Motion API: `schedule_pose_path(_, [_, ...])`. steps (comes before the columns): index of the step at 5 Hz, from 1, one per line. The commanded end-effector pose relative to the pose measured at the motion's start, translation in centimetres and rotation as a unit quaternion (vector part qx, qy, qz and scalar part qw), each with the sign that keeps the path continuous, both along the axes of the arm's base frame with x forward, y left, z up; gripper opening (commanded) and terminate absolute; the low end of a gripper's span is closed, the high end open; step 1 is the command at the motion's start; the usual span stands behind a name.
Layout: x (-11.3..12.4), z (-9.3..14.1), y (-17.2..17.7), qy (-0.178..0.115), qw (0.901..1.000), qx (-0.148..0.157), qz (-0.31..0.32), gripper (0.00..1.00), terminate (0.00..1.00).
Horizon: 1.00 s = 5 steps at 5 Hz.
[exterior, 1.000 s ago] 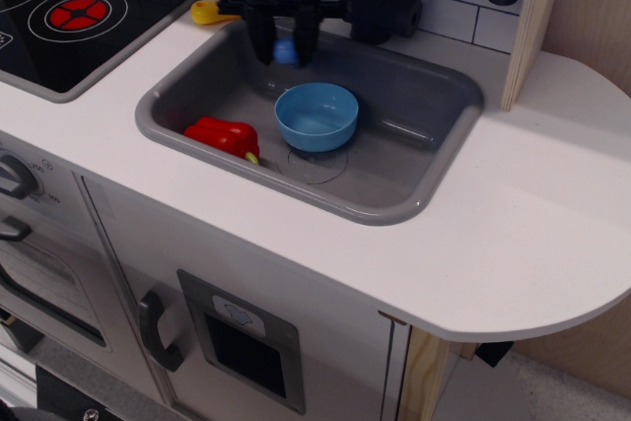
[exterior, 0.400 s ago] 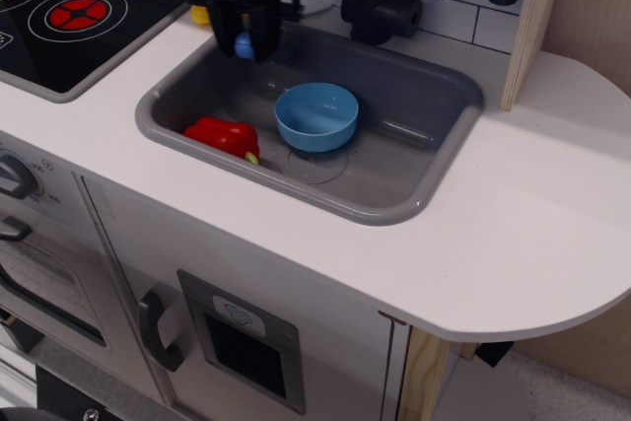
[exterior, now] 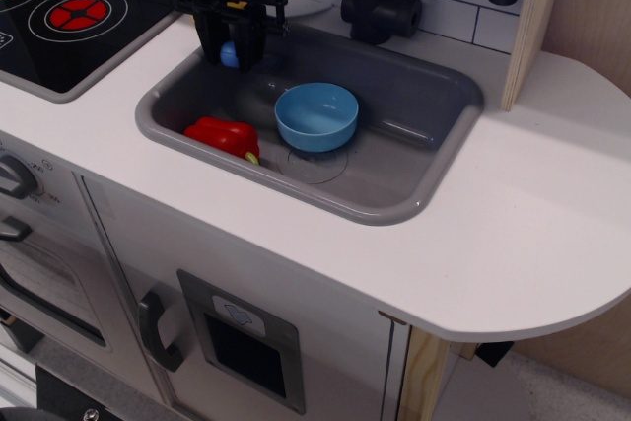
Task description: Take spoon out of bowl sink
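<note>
My black gripper (exterior: 231,54) hangs over the far left corner of the grey sink (exterior: 434,110). It is shut on the spoon (exterior: 230,54): only the rounded blue scoop shows between the fingers, and the handle is hidden. The light-blue bowl (exterior: 316,116) stands in the middle of the sink, to the right of and nearer than the gripper. I see nothing inside the bowl.
A red toy pepper (exterior: 223,136) lies in the sink left of the bowl. A black faucet (exterior: 379,2) stands behind the sink. The stove with red burners (exterior: 79,14) is on the left. White counter (exterior: 523,214) spreads to the right.
The gripper has carried the spoon leftward, from above the back of the sink behind the bowl to the sink's far left corner, and now covers the yellow thing seen there.
</note>
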<state>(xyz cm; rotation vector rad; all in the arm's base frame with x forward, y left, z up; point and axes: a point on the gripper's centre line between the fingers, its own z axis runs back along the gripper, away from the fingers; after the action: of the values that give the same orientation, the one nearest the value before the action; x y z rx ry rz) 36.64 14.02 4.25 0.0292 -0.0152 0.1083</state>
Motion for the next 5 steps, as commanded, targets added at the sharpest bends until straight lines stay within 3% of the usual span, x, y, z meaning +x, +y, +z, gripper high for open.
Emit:
schedule_pose_path(1, [-0.1,0.1,0.7,-0.027,0.9993,0.026,0.007,0.00,0.00])
schedule_pose_path(2, [-0.2,-0.7,0.4,-0.023,0.9990,0.037,0.011,0.00,0.00])
schedule_pose_path(3, [-0.1,-0.7,0.3,-0.021,0.9987,0.038,0.027,1.00,0.00])
schedule_pose_path(5, [0.6,0.8,0.1,-0.018,0.9986,0.024,0.043,1.00,0.00])
